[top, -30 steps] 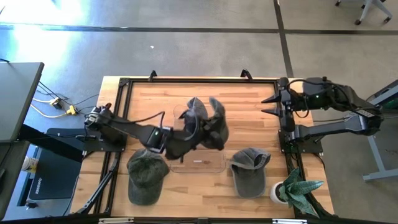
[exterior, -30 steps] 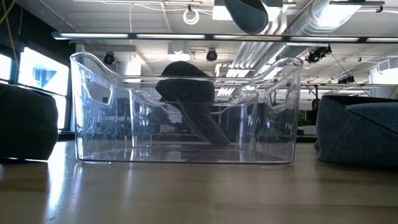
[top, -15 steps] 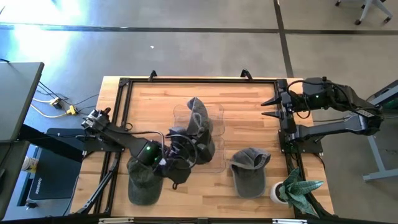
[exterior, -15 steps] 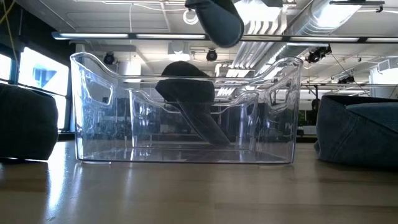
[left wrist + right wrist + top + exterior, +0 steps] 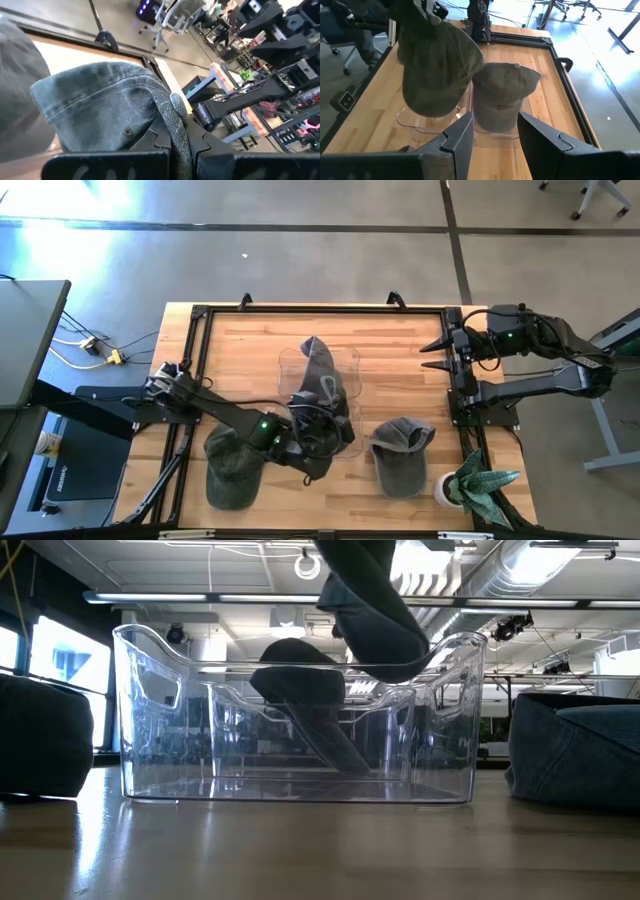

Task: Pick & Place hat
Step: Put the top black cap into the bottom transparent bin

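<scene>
The left gripper [image 5: 318, 442] hangs over the near half of the clear bin [image 5: 345, 370], which sits at the middle of the counter [image 5: 400, 345]. Its jaws are clamped together on a dark cap [image 5: 322, 420], holding it by the fabric so it dangles above the bin's near wall. In the low view the cap [image 5: 370, 610] hangs at the level of the bin's rim [image 5: 300, 665], not down on the bottom.

Another cap [image 5: 318, 360] already lies inside the bin toward its far side, leaning against the wall; in the low view it [image 5: 300, 695] shows through the clear front.

Around the bin, a green cap [image 5: 235, 465] lies near the counter's near left corner, partly under the left arm. A grey cap [image 5: 402, 455] lies to the right of the bin near the near edge. A small potted plant [image 5: 475, 485] stands at the near right corner, just beside the grey cap. In the low view both loose caps show as dark mounds on either side of the bin.

The right gripper [image 5: 432, 352] waits above the counter's right edge, well apart from the bin, its jaws standing apart and holding nothing. From the right wrist view its fingers [image 5: 455, 142] frame the bin [image 5: 465, 117], the held cap [image 5: 437, 67] and the cap inside [image 5: 502, 90].

A black frame [image 5: 300, 310] runs along the counter's edges.
</scene>
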Available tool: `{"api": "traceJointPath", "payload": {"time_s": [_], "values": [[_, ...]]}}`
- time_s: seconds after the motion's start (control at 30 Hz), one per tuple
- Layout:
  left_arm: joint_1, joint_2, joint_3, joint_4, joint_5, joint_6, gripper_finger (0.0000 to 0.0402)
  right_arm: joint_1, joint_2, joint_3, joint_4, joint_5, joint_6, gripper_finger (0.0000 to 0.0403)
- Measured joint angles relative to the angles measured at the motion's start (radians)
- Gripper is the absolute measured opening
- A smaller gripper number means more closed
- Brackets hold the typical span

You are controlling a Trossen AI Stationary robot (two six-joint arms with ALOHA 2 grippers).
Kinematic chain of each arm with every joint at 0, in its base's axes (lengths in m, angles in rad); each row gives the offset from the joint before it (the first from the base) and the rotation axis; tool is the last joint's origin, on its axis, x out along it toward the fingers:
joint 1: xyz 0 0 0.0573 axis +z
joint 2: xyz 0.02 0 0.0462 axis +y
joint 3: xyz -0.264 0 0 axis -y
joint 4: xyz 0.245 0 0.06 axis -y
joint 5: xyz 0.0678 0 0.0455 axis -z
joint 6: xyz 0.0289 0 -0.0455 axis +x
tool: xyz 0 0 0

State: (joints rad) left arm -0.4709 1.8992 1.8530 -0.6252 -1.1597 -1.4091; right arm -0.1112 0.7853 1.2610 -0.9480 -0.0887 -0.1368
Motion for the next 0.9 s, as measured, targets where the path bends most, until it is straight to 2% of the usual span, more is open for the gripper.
{"api": "traceJointPath", "payload": {"time_s": [0.37,0.6,0.9], "values": [[0.022,0.022,0.001,-0.092,-0.042,-0.014,0.0000,0.000,0.000,0.000,-0.006,-0.001,-0.003,0.0149],[0.030,0.059,0.001,-0.118,-0.020,-0.066,0.0000,0.000,0.000,0.000,-0.006,-0.001,-0.003,0.0149],[0.032,0.091,-0.001,-0.194,0.076,-0.119,0.0000,0.000,0.000,0.000,-0.006,-0.002,-0.006,0.0149]]}}
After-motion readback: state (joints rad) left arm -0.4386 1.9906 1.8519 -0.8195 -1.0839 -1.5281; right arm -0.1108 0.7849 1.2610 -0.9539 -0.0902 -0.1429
